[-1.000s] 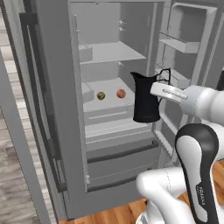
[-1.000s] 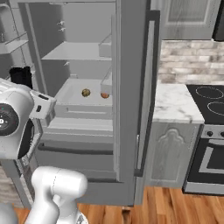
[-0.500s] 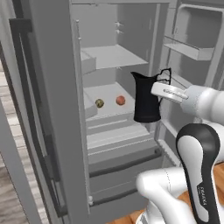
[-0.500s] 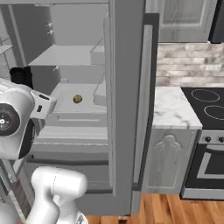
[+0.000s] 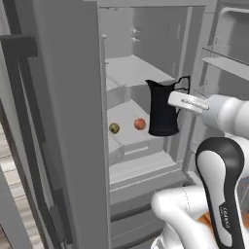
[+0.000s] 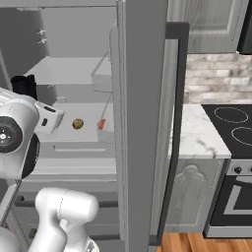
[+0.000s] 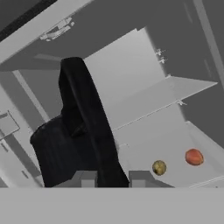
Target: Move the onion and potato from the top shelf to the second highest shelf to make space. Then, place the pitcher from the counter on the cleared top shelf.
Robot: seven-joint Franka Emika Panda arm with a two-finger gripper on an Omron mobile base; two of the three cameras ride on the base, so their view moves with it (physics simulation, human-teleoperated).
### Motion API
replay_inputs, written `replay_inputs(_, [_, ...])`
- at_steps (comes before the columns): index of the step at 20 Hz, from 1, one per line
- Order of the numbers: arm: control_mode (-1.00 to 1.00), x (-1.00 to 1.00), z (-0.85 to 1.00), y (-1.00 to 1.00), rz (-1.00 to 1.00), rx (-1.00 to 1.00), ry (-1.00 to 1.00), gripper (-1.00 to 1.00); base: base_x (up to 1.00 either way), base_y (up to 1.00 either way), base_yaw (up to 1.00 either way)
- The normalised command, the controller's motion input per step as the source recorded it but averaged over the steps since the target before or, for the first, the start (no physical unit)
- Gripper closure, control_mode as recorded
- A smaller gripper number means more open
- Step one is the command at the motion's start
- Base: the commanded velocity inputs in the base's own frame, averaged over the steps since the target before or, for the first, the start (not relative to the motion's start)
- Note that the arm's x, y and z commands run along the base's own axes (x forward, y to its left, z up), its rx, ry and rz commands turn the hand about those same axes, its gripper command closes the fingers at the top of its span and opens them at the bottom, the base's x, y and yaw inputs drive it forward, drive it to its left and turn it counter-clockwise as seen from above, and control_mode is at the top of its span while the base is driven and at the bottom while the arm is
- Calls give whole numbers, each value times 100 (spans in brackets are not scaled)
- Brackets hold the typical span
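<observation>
Hand (image 7: 113, 178) seemingly grips pitcher (image 5: 162, 109) by handle.

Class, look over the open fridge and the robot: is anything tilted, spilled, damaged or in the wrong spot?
Nothing stands out. The tool holds the pitcher upright by its handle in front of the fridge. The onion and potato rest apart on the second highest shelf; the top shelf is bare.

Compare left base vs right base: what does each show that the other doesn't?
Left base alone: the pitcher nearly whole, with its loop handle by the gripper, in front of the open fridge. Right base alone: the counter and the black stovetop beside the fridge. Both: the potato and onion lying on the second highest shelf, under the top shelf.
</observation>
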Motion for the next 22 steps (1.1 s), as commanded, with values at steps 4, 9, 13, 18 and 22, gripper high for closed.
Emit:
replay_inputs(4, [100, 0, 0, 0, 0, 0, 0, 100, 49, 32, -7])
replay_inputs(9, [100, 0, 0, 0, 0, 0, 0, 100, 39, 31, -3])
replay_inputs(13, [-100, 5, 0, 5, -1, -1, 0, 100, 11, 12, -1])
replay_inputs(18, [-100, 0, -2, 2, 0, 0, -3, 100, 0, 0, 0])
replay_inputs(22, [-100, 0, 0, 13, 0, 0, -16, 100, 0, 0, 0])
